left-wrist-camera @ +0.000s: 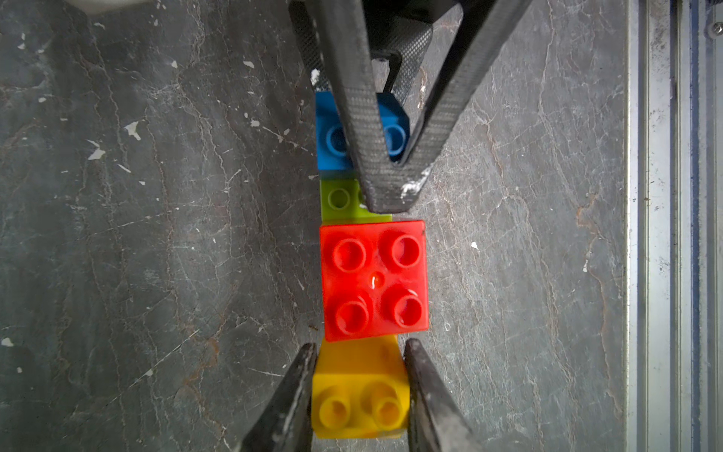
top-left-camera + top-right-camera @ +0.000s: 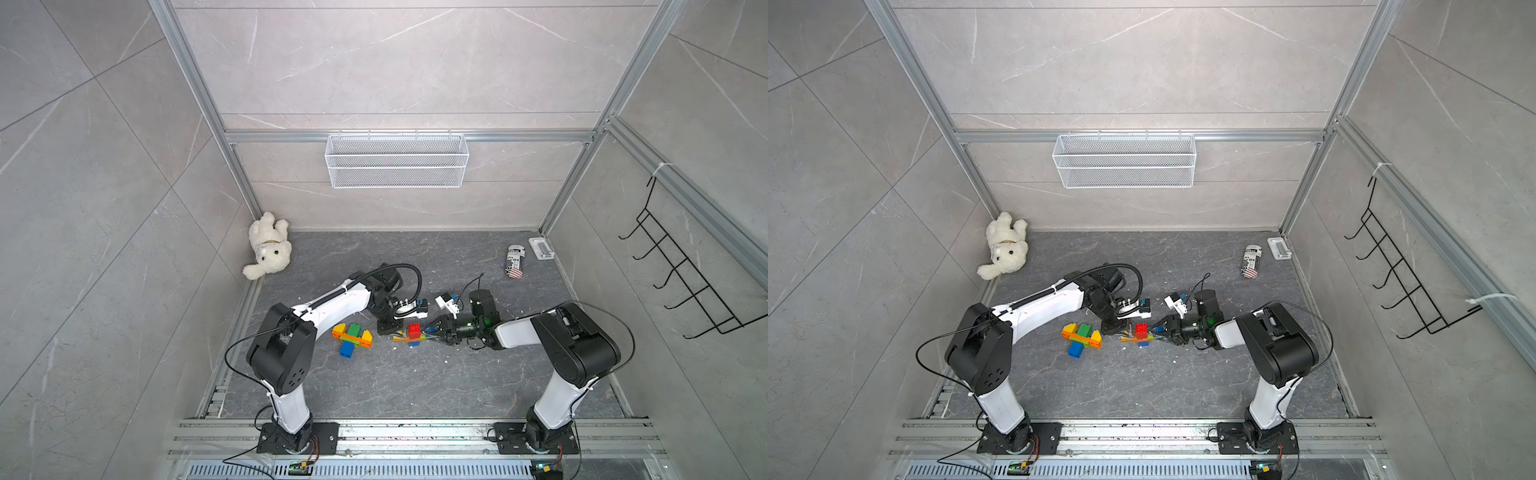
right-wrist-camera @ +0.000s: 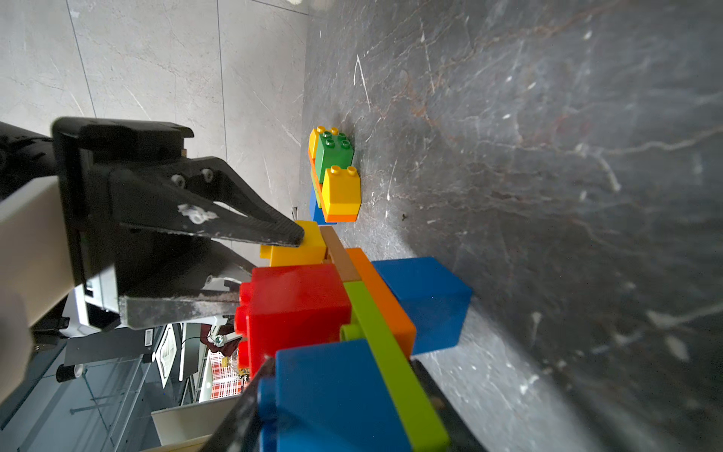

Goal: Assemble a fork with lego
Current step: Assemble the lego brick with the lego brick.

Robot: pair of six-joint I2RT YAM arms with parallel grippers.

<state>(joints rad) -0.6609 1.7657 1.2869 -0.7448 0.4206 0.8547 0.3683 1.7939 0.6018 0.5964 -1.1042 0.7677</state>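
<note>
2 lots of lego on the dark table (image 2: 415, 382). 1 built cluster (image 2: 352, 337) of yellow, green, orange and blue bricks lay left of centre, loose, touching neither arm. the other lot was a short row at centre, held between both arms.

left gripper (image 1: 360, 344) was clamped on the yellow brick (image 1: 360, 395) at the row's left end, 1 finger flat on each side. red brick (image 1: 373, 280) sat next along, then the lime plate (image 1: 338, 199), then the blue brick (image 1: 332, 133) at the right end. right gripper (image 2: 431, 331) was turned on its side and closed on that blue brick, 1 finger on top, the other against the plate side in the right wrist view. orange plate (image 3: 385, 297) and brown plate (image 3: 340, 254) ran under the row, with a 2nd blue brick (image 3: 426, 301) below them, touching the table.

step, my read: seating or steadying the centre row, likely 1 part of the fork, not yet joined to the left cluster. can't tell if all studs were fully home.

next move likely needs both grips kept, pressure square to the studs, no twist, as thin plates could pop apart. then 1 grip freed to fetch the left cluster.
</note>
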